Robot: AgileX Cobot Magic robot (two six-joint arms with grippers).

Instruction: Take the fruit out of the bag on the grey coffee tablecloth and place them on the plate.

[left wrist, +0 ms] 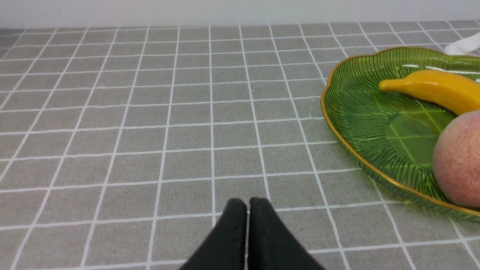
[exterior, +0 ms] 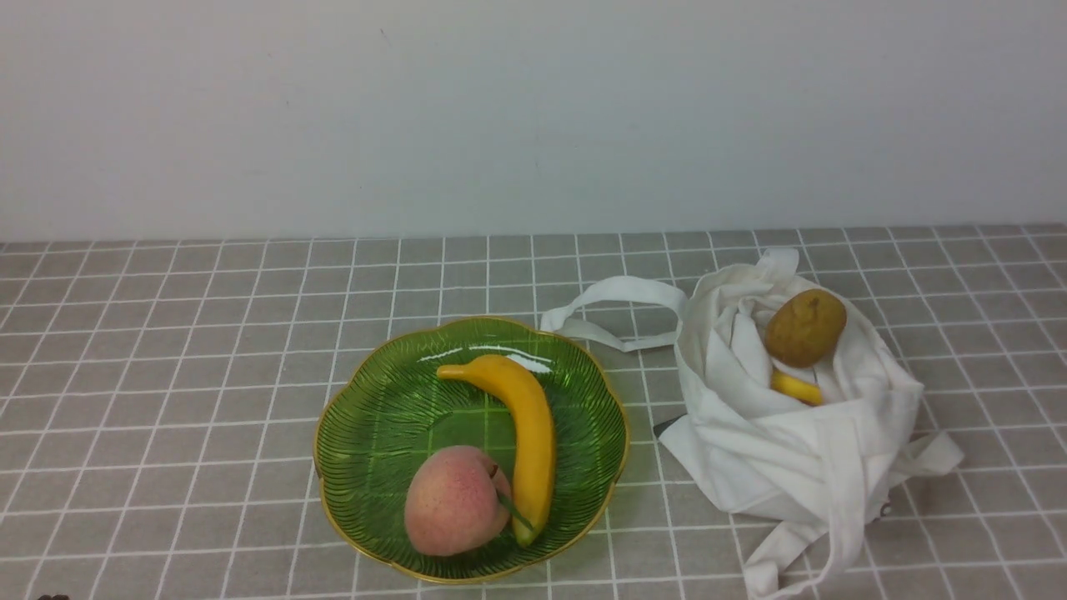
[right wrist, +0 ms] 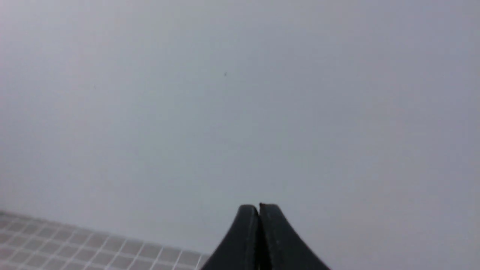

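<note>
The green plate (exterior: 367,417) with a gold rim sits on the grey checked tablecloth (exterior: 167,375). A pink peach (exterior: 454,500) and a yellow banana (exterior: 529,425) lie on it. The white bag (exterior: 800,442) stands to its right, with a brownish-yellow oval fruit (exterior: 804,327) on top and a small yellow thing (exterior: 796,387) below it. In the left wrist view my left gripper (left wrist: 247,204) is shut and empty over the cloth, left of the plate (left wrist: 348,112), peach (left wrist: 459,157) and banana (left wrist: 431,88). My right gripper (right wrist: 258,210) is shut and empty, facing the wall. Neither gripper shows in the front view.
A grey wall (exterior: 533,108) rises behind the table. One white bag strap (exterior: 613,292) loops over the cloth behind the plate, another (exterior: 792,558) trails toward the front edge.
</note>
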